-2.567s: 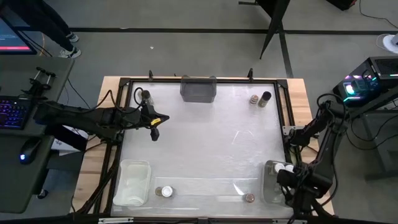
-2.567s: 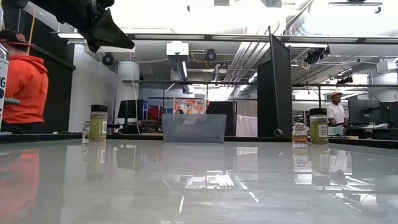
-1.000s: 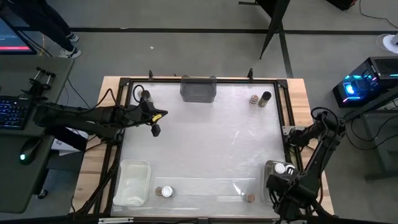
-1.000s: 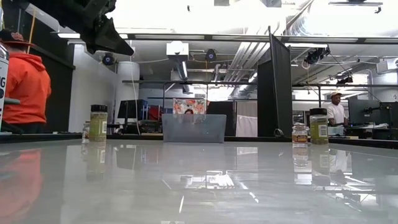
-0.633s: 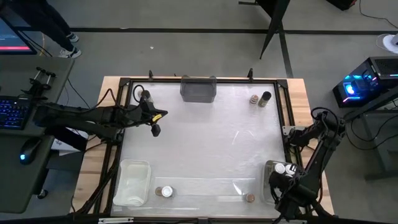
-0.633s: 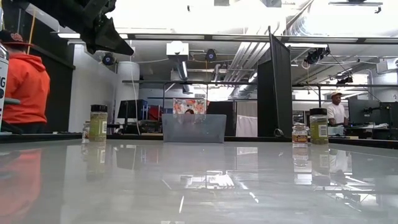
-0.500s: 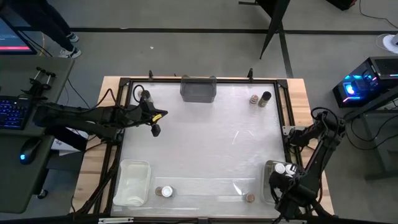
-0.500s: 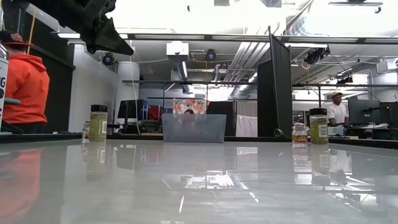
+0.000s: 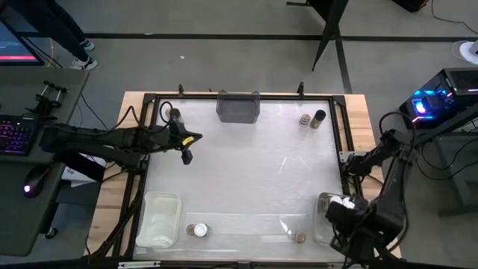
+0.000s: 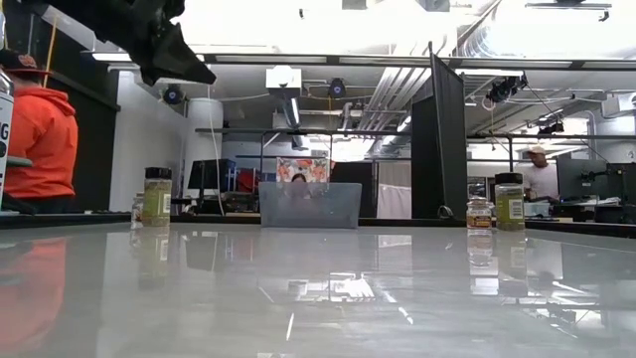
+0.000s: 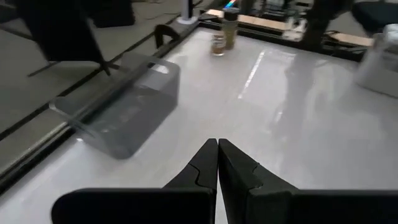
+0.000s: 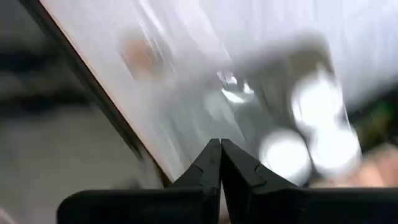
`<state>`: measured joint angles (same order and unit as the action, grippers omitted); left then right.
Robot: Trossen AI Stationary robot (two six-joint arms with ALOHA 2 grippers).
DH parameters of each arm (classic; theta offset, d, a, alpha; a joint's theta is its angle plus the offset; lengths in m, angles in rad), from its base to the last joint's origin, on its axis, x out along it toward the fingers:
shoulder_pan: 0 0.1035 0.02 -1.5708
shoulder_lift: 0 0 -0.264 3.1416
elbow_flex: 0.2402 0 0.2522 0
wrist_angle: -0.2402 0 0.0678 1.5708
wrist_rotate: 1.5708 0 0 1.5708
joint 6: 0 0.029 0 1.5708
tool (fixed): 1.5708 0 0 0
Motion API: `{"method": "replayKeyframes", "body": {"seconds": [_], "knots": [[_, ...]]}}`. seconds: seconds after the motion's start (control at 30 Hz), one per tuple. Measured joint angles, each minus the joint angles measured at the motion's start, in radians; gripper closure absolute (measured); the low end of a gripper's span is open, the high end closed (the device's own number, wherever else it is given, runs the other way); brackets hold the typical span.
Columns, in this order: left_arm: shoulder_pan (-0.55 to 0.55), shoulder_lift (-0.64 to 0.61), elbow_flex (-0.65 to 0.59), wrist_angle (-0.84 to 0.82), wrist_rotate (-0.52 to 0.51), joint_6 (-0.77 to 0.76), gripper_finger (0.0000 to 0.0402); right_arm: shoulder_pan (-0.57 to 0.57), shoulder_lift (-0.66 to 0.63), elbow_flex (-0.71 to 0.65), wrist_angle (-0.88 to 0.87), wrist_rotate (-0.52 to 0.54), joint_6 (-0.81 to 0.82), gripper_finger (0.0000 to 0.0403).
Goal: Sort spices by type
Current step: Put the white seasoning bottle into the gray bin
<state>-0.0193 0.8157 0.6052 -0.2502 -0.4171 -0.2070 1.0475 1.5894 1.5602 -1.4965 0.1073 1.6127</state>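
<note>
1. Broadly, the counter (image 9: 246, 172) carries three bins. Taking the grey bin (image 9: 238, 107) at its far edge as landmark: a clear bin (image 9: 158, 218) sits at the near corner on the left arm's side, and another clear bin (image 9: 323, 213) at the near corner on the right arm's side.
2. Left claw (image 9: 187, 155): hovering above the counter, to the left-arm side of the grey bin and slightly nearer; fingers pressed together, holding nothing. Right claw (image 12: 219, 152): over the right-side clear bin, well apart from the grey bin; fingers likewise together, empty.
3. Spices: two jars (image 9: 174, 115) at the far edge beyond the left claw; a brown-topped jar (image 9: 305, 119) just beside a dark-lidded jar (image 9: 320, 117) on the right-arm side of the grey bin; a white-lidded jar (image 9: 199, 230) and a brown-topped jar (image 9: 299, 237) along the near edge; white-lidded jars (image 9: 345, 202) inside the right-side bin.
4. Handling, by judgement: jars look rigid, light and smooth-walled, liable to tip or slip; grip the body squarely below the lid.
5. Labels: yellowish panels show on the far jars in the low view; no writing is legible.
</note>
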Motion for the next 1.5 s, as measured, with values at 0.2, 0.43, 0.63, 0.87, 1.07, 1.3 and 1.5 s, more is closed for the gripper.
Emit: {"method": "replayKeyframes", "body": {"seconds": [0.2,0.43,0.63,0.87,1.07,1.3,1.5], "knots": [[-0.001,-0.036,0.000,0.022,0.199,-0.027,0.0401,-0.194,0.000,0.058,0.007,0.419,-0.081,0.0402],[-0.001,-0.105,0.025,0.030,0.380,-0.041,0.0402,-0.541,0.002,-0.059,0.241,0.421,-0.454,0.0385],[-0.060,-0.115,0.071,0.027,0.522,-0.097,0.0381,-0.740,0.002,-0.138,0.742,0.220,-0.890,0.0321],[-0.266,0.023,0.204,-0.121,0.467,-0.108,0.0305,-0.813,0.001,-0.139,0.763,0.197,-0.993,0.0251],[-0.434,0.195,0.283,-0.229,0.488,-0.139,0.0292,-0.811,0.000,-0.140,0.756,0.147,-1.106,0.0226],[-0.651,0.384,0.289,-0.199,0.291,-0.235,0.0390,-0.812,0.000,-0.156,0.715,0.166,-1.247,0.0301],[-0.703,0.516,0.372,-0.104,0.251,-0.245,0.0401,-0.812,-0.009,-0.241,0.674,0.051,-1.279,0.0391]]}}
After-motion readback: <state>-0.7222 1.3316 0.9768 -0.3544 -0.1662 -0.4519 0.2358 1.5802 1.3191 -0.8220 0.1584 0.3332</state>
